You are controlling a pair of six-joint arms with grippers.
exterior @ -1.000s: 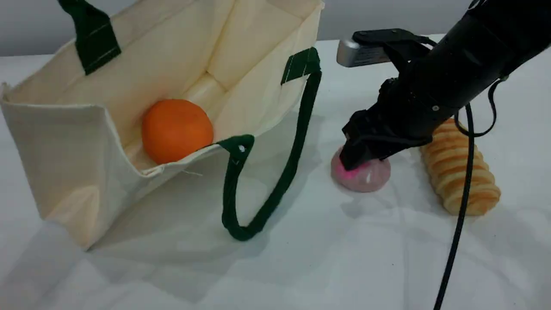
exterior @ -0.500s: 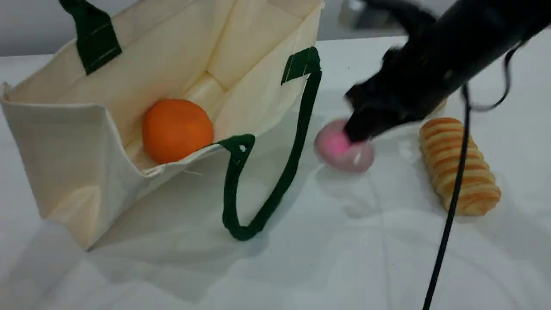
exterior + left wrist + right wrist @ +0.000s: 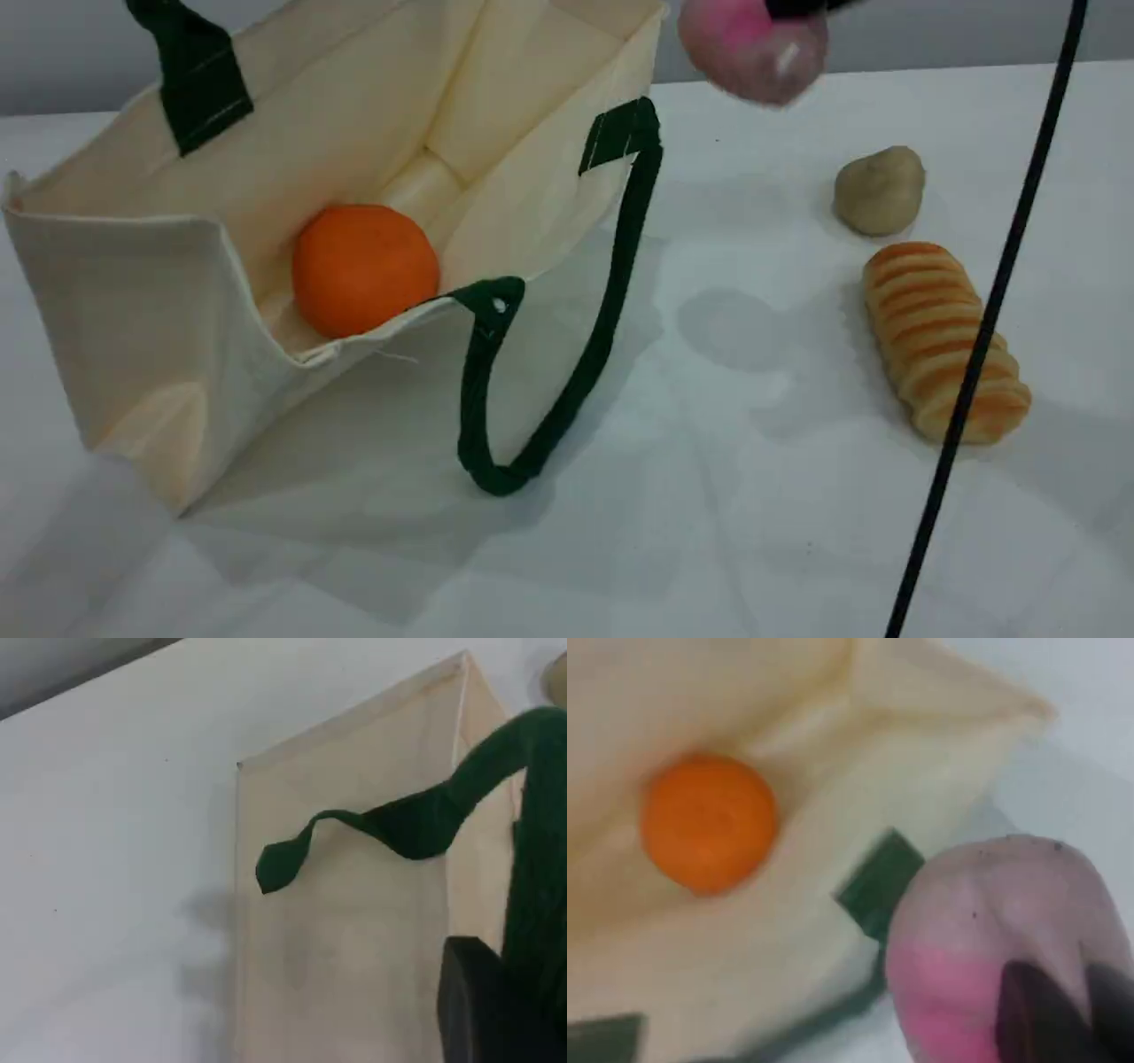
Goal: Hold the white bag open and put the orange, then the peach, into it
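The white bag [image 3: 133, 292] lies tilted with its mouth open at the left, one green handle [image 3: 585, 354] looping over the table. The orange [image 3: 363, 266] rests inside the bag; the right wrist view also looks down on the orange [image 3: 709, 824]. The peach [image 3: 753, 49] hangs in the air at the top edge, just right of the bag's rim. My right gripper [image 3: 1067, 1010] is shut on the peach [image 3: 992, 930]. The bag's other handle [image 3: 190, 75] runs up out of the scene view. My left gripper [image 3: 478, 1010] is shut against that green strap [image 3: 532, 859].
A beige potato [image 3: 879, 190] and a striped bread loaf [image 3: 943, 341] lie on the white table at the right. A black cable [image 3: 983, 337] hangs in front of the loaf. A green tab [image 3: 877, 881] on the bag's rim shows below the peach.
My right gripper closed on the peach and lifted it off the table, almost straight up. The arm left most of the scene view, uncovering the potato.
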